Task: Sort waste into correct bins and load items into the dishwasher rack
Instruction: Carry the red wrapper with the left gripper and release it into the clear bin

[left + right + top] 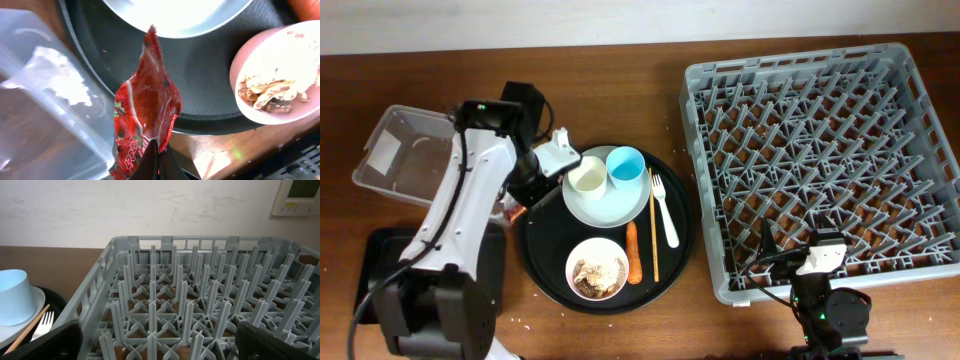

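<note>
Overhead, we see the left gripper at the left rim of the round tray, just beside the clear plastic tub. In the left wrist view its jaws are pressed together on one end of the wrapper, a red glossy foil, crinkled, with a saw-tooth edge. The foil stretches over the tray rim, between tub and bowl. The white bowl holds rice and brown scraps.

On the tray lie a pale round plate carrying a cream cup and a blue cup, then a thin wooden chopstick, a white fork and a small carrot.

The right gripper has its jaws wide apart, holding nothing, at the near wall of the grey rack with its grid of upright pegs.
</note>
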Action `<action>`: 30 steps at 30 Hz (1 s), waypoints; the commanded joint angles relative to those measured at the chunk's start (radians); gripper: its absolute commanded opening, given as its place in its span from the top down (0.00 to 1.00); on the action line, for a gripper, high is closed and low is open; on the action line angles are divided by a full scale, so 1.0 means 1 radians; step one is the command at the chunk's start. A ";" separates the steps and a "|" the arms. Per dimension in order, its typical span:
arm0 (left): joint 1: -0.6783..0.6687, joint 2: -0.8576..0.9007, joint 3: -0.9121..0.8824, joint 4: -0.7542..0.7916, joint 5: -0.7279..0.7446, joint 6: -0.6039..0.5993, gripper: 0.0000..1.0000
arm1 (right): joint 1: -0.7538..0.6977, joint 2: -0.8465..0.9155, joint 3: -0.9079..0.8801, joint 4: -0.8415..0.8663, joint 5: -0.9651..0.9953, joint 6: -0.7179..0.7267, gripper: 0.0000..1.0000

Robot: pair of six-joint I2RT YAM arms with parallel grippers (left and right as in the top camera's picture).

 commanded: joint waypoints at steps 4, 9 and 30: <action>0.093 -0.008 0.177 0.150 -0.094 -0.438 1.00 | 0.005 -0.006 -0.005 -0.005 0.005 0.005 0.01; 0.324 -0.003 0.133 0.196 -0.090 -0.605 1.00 | 0.005 -0.006 -0.005 -0.005 0.005 0.005 0.01; 0.559 0.090 -0.121 0.498 -0.079 -0.739 0.99 | 0.005 -0.006 -0.005 -0.005 0.005 0.005 0.01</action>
